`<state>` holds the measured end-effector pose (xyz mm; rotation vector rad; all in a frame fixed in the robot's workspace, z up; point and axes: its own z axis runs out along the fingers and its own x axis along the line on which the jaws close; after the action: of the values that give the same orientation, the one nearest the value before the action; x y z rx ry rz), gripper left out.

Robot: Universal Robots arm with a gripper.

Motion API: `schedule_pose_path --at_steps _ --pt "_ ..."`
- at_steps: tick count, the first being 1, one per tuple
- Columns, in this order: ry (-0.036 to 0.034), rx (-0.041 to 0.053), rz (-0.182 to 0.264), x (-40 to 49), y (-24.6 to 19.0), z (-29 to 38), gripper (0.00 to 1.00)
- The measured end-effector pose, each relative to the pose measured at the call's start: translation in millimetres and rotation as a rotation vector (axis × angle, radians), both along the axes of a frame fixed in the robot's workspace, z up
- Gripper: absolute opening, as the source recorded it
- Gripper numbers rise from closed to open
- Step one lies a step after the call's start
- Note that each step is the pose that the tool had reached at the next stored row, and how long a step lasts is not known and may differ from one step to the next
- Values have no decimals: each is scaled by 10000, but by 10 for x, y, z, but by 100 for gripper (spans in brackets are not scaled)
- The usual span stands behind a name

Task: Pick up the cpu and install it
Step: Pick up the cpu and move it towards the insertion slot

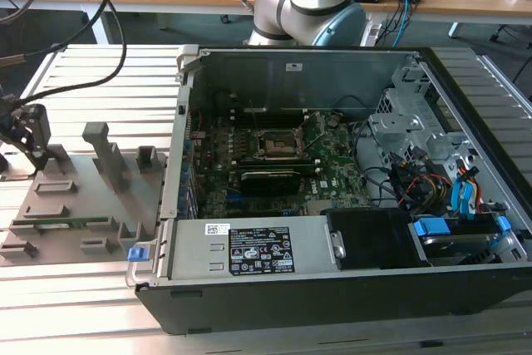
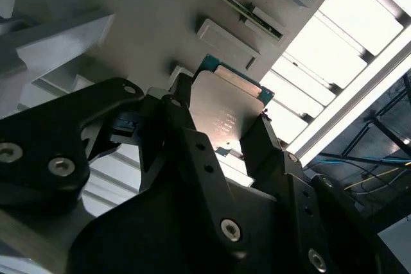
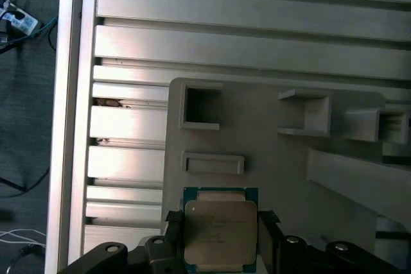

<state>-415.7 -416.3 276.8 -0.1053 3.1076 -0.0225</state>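
The cpu (image 3: 220, 232), a flat silvery square with a thin green rim, lies between the black fingers of my gripper (image 3: 220, 219) over the grey fixture plate (image 3: 270, 158). In the second wrist view the cpu (image 2: 225, 110) has a finger against each of two opposite edges, so my gripper (image 2: 218, 121) is shut on it. In the exterior view my gripper (image 1: 29, 135) is at the far left end of the fixture plate (image 1: 83, 205). The dark cpu socket (image 1: 273, 144) sits open on the motherboard (image 1: 332, 174) inside the computer case (image 1: 274, 288), well off to the exterior view's right.
The fixture plate carries raised grey blocks (image 1: 100, 151) and slots beside my gripper. A long black card (image 1: 268, 179) lies just in front of the socket. Cables and drive bays (image 1: 432, 180) fill the case's right end. The arm's base (image 1: 312, 6) stands behind the case.
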Motion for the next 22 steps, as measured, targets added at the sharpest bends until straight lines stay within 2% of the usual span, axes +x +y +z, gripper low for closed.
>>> schedule_pose_path --at_steps 5,10,14,17,19,22 --pt "-2 1 0 0 0 84 55" --pt "-1 0 0 0 0 231 55" --pt "-1 0 0 0 0 317 55" --pt "0 0 0 0 0 439 55" --pt "0 0 0 0 0 487 55" --pt "0 0 1 0 0 624 55"
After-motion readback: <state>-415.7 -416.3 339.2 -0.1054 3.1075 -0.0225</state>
